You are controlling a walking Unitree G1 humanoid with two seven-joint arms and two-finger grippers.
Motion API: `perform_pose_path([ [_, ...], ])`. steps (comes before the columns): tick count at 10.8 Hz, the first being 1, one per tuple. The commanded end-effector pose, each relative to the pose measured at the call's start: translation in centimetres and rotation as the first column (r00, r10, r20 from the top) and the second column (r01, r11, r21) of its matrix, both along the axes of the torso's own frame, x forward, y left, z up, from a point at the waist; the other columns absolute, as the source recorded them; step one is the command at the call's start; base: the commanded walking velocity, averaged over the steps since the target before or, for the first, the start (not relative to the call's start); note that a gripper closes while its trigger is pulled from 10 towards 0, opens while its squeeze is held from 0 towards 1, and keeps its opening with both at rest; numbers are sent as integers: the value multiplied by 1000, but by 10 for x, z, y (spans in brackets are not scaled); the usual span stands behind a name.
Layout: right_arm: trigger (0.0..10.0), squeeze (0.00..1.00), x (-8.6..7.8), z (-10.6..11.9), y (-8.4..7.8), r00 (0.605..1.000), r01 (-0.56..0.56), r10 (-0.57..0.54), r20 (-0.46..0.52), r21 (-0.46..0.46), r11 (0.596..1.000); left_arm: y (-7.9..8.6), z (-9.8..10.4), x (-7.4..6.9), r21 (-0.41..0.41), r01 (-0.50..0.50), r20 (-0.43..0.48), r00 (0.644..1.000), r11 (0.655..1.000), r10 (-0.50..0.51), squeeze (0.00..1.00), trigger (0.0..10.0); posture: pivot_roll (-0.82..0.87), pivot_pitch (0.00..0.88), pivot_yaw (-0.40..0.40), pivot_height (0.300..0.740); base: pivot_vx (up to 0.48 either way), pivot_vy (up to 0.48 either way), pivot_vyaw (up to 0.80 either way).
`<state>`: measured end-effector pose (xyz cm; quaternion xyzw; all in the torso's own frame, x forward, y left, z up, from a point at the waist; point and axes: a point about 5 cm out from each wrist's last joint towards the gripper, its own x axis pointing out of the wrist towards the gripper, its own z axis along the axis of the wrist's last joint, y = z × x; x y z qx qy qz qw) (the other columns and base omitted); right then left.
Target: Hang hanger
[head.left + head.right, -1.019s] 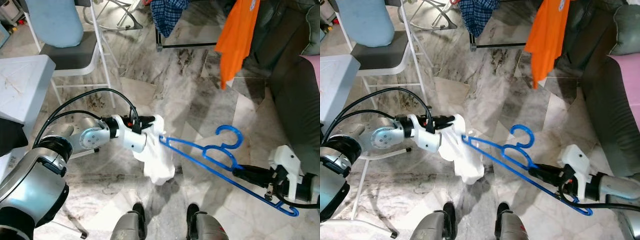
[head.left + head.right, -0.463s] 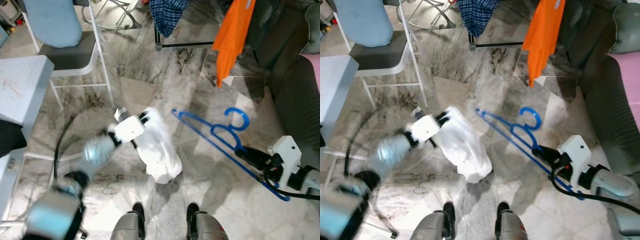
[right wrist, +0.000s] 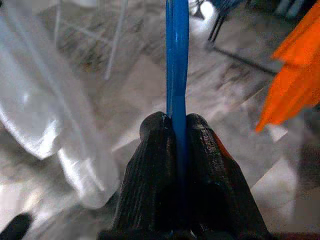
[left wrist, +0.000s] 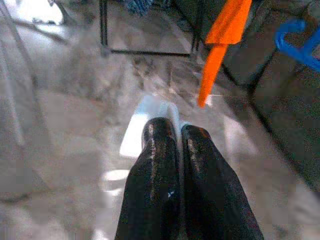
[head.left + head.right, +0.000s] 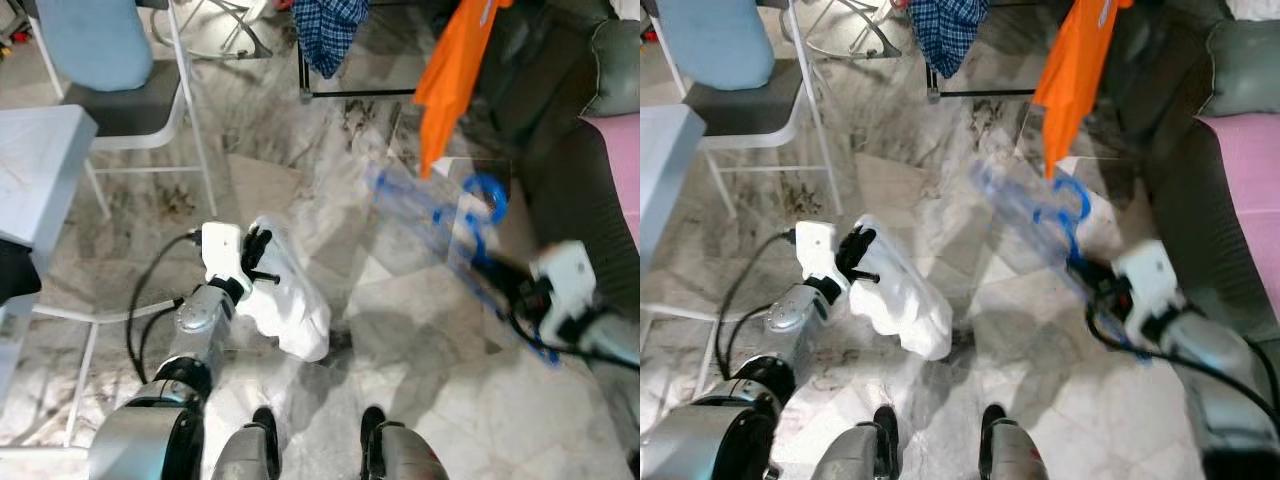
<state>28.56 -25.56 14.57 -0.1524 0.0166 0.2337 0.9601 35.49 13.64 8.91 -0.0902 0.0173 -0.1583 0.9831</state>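
My right gripper (image 5: 492, 272) is shut on the upper bar of a blue plastic hanger (image 5: 440, 215), held up at the right and blurred by motion, its hook (image 5: 487, 195) toward the orange garment (image 5: 455, 70). The right wrist view has both fingers (image 3: 150, 165) clamped on the blue bar (image 3: 176, 60). At the left, low over the floor, my left gripper (image 5: 262, 258) is shut on a white garment (image 5: 295, 310) that droops below it. A strip of white cloth (image 4: 157, 107) sticks out past the closed fingertips in the left wrist view.
A plaid cloth (image 5: 330, 25) hangs beside the orange garment on a dark rack (image 5: 355, 93) at the back. A white chair with a blue cushion (image 5: 100, 50) and a white table (image 5: 40, 160) stand at the left. A dark sofa (image 5: 590, 190) lines the right. My feet (image 5: 265, 435) stand on marble floor.
The white garment has come off the hanger's end. My left arm pulled back and down with it. My right arm swung the hanger up and away toward the orange garment.
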Motion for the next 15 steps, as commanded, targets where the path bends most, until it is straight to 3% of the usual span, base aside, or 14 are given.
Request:
perform_pose_path([
  [1,10000,0,0,-3,-1,998,50,-51,23,10,999,3,1,4,-46,-11,-43,999,999,9,0,10000,-138,184,25,740,0,0,0],
  [4,10000,0,2,-3,4,993,97,-99,70,32,995,-8,-3,7,-108,4,-175,984,994,-23,0,10000,-181,188,55,740,0,0,0],
  [5,10000,0,3,-10,9,983,156,-160,86,57,986,-15,-15,-1,-9,28,-193,981,1000,-29,0,10000,-213,187,65,740,0,0,0],
  [6,10000,0,2,-16,11,977,193,-199,82,81,978,-21,-20,-4,-12,43,-206,978,999,-44,0,10000,-239,183,67,740,0,0,0],
  [7,10000,0,-3,-35,22,967,249,-256,16,179,952,-26,-24,-9,7,67,-192,979,998,-65,0,10000,-251,173,59,740,0,0,0],
  [9,10000,0,-9,-64,41,946,323,-314,-76,283,903,-23,-26,-14,36,52,-140,989,998,-47,0,10000,-240,135,48,740,0,0,0],
  [11,10000,0,-16,-92,52,924,375,-335,-184,273,886,-11,-35,-20,58,6,-150,989,998,3,0,10000,-245,145,52,740,0,0,0],
  [12,10000,0,-21,-97,51,925,368,-328,-194,232,900,-14,-31,-20,91,79,-118,991,993,-68,0,10000,-247,162,54,740,0,0,0],
  [14,10000,0,-28,-93,33,936,336,-312,-162,144,931,-18,-8,-13,239,341,-28,938,909,-344,0,10000,-231,199,60,740,0,0,0],
  [15,10000,0,-28,-84,21,951,292,-280,-128,88,952,-12,6,-12,408,512,-28,835,756,-550,0,10000,-231,224,73,740,0,0,0],
])
